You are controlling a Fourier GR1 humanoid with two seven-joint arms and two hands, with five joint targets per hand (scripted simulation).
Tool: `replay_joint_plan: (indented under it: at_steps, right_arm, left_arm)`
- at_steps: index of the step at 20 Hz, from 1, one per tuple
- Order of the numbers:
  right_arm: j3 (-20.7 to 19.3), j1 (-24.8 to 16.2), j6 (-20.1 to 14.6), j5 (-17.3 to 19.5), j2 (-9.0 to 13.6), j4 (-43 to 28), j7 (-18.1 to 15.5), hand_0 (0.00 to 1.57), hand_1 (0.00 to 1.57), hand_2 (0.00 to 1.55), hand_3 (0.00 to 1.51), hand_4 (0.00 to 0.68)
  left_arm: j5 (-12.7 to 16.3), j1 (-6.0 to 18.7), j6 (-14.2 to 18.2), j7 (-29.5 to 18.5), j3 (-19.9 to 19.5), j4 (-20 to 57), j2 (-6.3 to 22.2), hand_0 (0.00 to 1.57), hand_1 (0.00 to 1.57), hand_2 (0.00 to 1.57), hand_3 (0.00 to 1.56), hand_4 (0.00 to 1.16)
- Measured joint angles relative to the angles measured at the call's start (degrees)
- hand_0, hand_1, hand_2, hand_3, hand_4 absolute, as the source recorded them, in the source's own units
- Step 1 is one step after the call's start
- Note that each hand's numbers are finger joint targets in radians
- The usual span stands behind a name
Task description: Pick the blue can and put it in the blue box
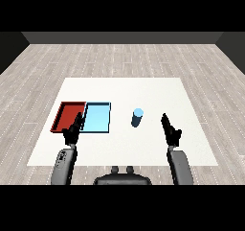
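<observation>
Blue can (pixel 137 117) stands upright on the table (pixel 143 88), between the blue tray (pixel 97 119) and the right hand (pixel 170 129), whose straight fingers hold nothing. It looks rigid, light and smooth-sided, best grasped round its middle.

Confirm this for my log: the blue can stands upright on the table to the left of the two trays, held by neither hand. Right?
Not quite. In the head view the blue can stands to the right of the red tray and light blue tray. The rest holds: upright, on the table, held by neither hand.
</observation>
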State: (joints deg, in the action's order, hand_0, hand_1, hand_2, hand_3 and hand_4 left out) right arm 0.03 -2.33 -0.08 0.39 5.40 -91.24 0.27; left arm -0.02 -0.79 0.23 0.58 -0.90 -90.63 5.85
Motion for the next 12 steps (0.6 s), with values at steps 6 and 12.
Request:
replay_joint_plan:
  at_steps: [6,12]
  right_arm:
    - [-3.41,8.87,0.65,-0.13,1.27,7.79,-0.80,0.00,0.00,0.00,0.00,0.000]
    - [-5.67,13.48,6.62,-7.57,-0.36,8.42,-10.79,0.00,0.00,0.00,0.00,0.000]
  left_arm:
    - [-0.81,-0.58,-1.13,-0.43,0.95,0.04,-0.66,0.00,0.00,0.00,0.00,0.00]
    - [3.79,-0.06,-2.62,-14.73,-0.18,-4.21,-3.98,0.00,0.00,0.00,0.00,0.00]
